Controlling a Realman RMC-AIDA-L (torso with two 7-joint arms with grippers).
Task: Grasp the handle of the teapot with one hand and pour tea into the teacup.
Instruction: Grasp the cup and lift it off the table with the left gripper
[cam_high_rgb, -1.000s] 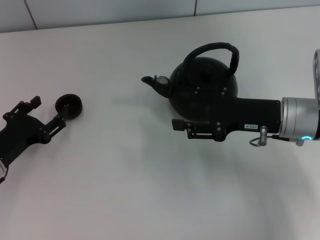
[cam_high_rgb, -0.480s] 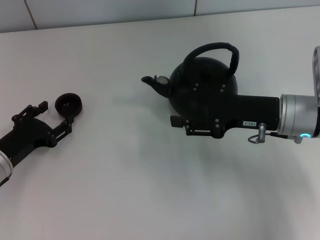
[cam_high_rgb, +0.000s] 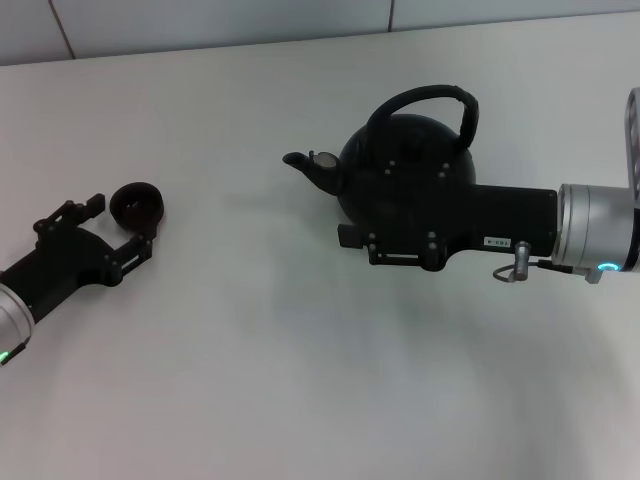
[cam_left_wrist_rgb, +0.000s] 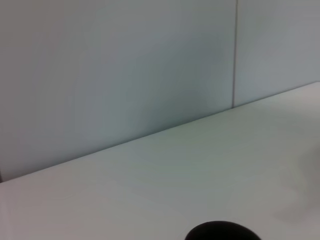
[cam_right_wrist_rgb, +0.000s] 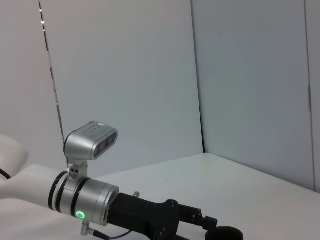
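The matte-black teapot (cam_high_rgb: 405, 165) stands upright on the white table, with its spout (cam_high_rgb: 300, 160) pointing left and its arched handle (cam_high_rgb: 425, 95) standing free above it. My right gripper (cam_high_rgb: 347, 238) hovers over the near side of the teapot's body, below the handle and not on it. The tiny black teacup (cam_high_rgb: 135, 203) sits at the left. My left gripper (cam_high_rgb: 118, 225) is open, its fingertips on either side of the cup's near edge. The cup's rim shows in the left wrist view (cam_left_wrist_rgb: 222, 232) and in the right wrist view (cam_right_wrist_rgb: 225, 233).
The white table (cam_high_rgb: 250, 350) runs back to a grey panelled wall (cam_high_rgb: 200, 20). The right wrist view shows my left arm (cam_right_wrist_rgb: 95, 200) and its wrist camera (cam_right_wrist_rgb: 90, 140) across the table.
My left gripper has moved forward and down to the teacup, so its open fingers now flank it. My right gripper has shifted slightly left and upward along the teapot.
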